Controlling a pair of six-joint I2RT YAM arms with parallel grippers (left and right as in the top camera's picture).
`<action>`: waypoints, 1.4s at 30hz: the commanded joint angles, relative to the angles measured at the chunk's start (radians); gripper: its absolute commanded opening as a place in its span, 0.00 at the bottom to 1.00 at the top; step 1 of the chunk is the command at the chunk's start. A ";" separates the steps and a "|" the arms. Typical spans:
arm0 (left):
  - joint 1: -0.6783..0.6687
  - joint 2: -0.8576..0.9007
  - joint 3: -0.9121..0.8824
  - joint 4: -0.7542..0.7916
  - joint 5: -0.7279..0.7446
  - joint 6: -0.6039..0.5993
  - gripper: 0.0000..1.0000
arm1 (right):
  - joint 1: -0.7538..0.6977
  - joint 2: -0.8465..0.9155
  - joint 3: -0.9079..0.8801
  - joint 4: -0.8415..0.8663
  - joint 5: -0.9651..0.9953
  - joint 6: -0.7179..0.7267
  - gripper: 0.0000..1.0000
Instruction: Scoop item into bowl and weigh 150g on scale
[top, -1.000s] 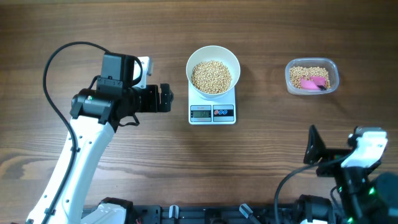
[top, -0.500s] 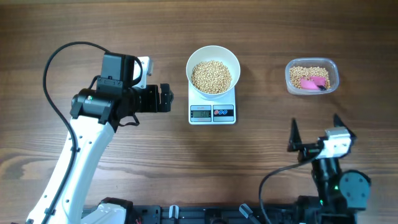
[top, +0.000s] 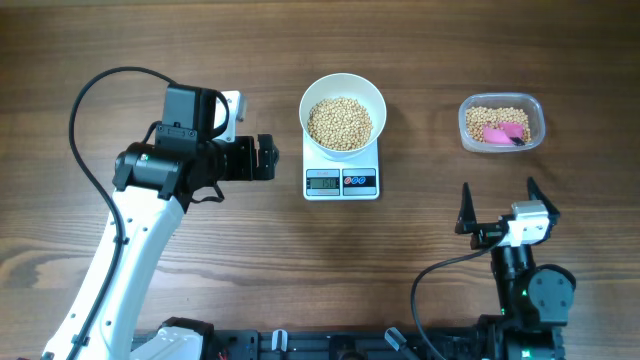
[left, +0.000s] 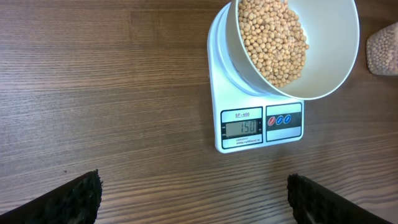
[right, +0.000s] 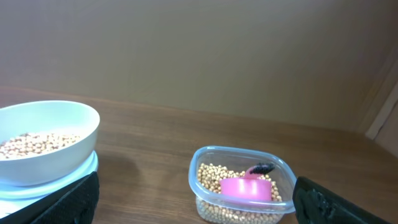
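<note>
- The bowl (top: 342, 90), holding beans (top: 339, 123), sits on the scale (top: 341, 181) toward the worktop's (top: 300, 270) 12 o'clock; the display reads 150.
- Left claw (top: 266, 157) is spread wide, empty, at the scale's 9 o'clock.
- Right claw (top: 497, 195) is wide, empty, at its 4 o'clock.
- A clear tub (top: 467, 124) with a pink scoop (top: 505, 131) sits at the bowl's 3 o'clock.

white-linked left arm (top: 120, 250), black joints, looping black cable (top: 74, 125); black ridged fingers (left: 68, 199); black right arm (top: 535, 290), white-capped.
</note>
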 joint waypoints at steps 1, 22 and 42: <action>0.006 0.000 0.019 0.002 -0.003 -0.005 1.00 | 0.005 -0.013 -0.041 0.040 0.026 -0.002 1.00; 0.006 0.000 0.019 0.002 -0.003 -0.005 1.00 | 0.005 -0.013 -0.054 0.047 0.058 0.049 1.00; 0.006 0.000 0.019 0.002 -0.003 -0.005 1.00 | 0.005 -0.013 -0.054 0.047 0.058 0.049 1.00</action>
